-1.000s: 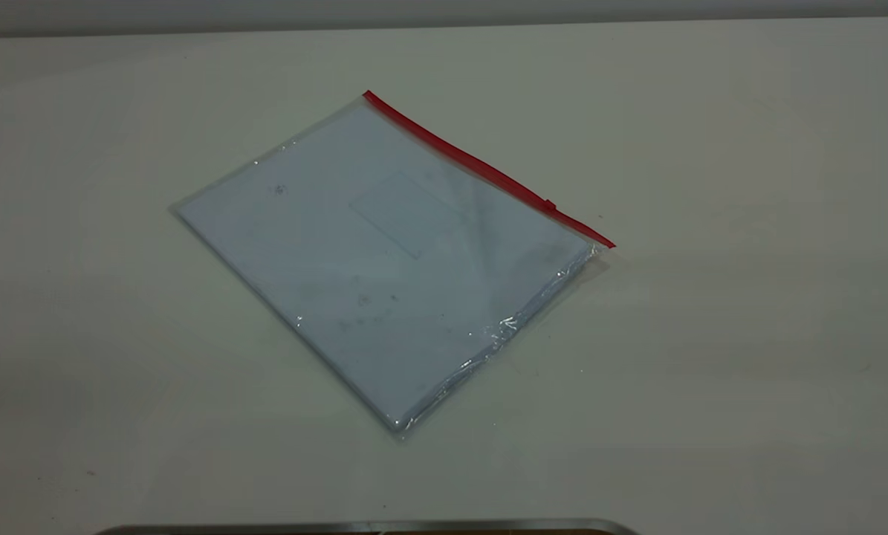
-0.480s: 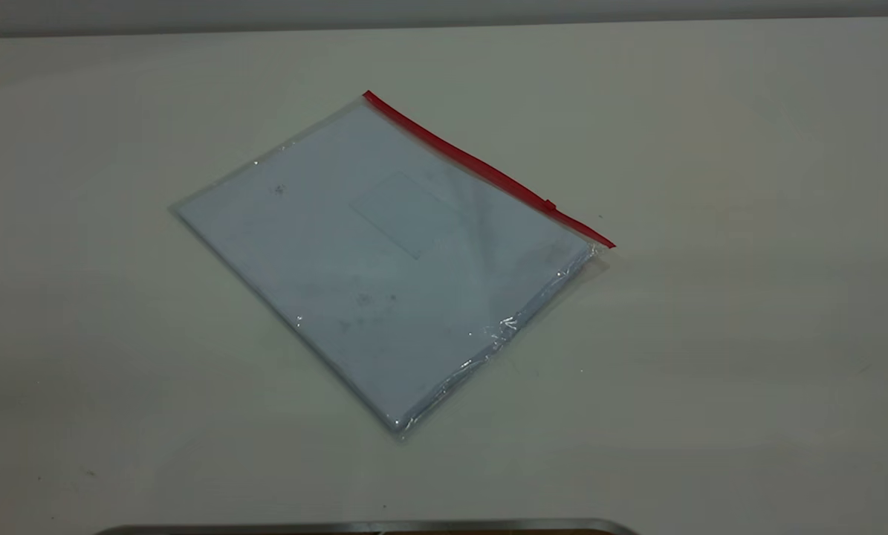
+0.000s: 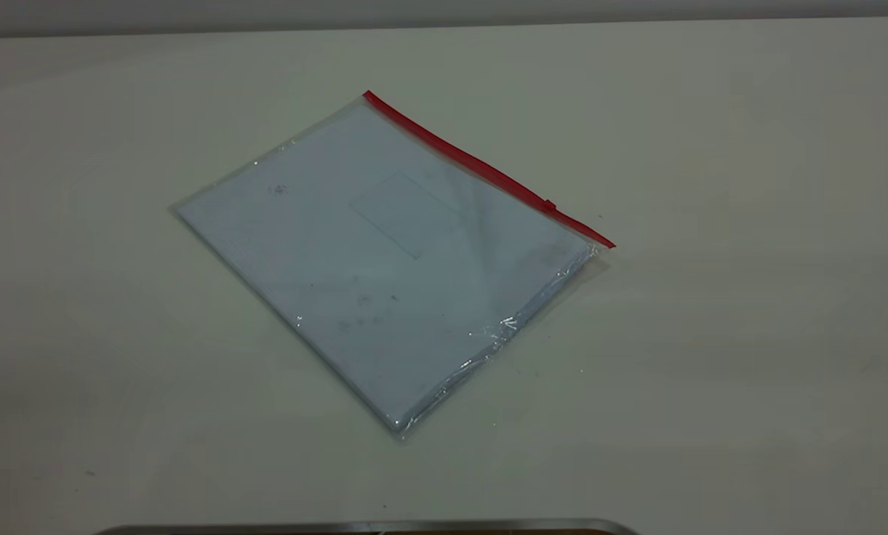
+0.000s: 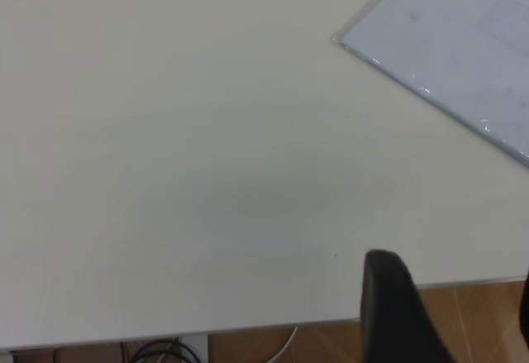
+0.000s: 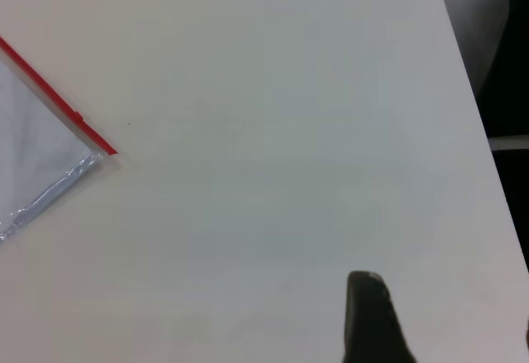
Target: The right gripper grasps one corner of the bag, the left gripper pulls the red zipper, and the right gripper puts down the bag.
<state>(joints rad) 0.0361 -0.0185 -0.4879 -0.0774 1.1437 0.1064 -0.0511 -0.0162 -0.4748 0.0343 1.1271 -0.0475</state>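
On table: bag, arms off-frame.

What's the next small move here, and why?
Probably bring the right pincer toward the corner of the bag at the near end of the red zipper: the bag lies flat on the table, ungrasped, with both pincers well away from it.

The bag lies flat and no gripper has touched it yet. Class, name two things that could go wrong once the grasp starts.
1. The bag lies flat on the smooth table, so jaws closing on its corner may push it away rather than pinch it.
2. The slider on the red zipper is tiny, so it may be missed.
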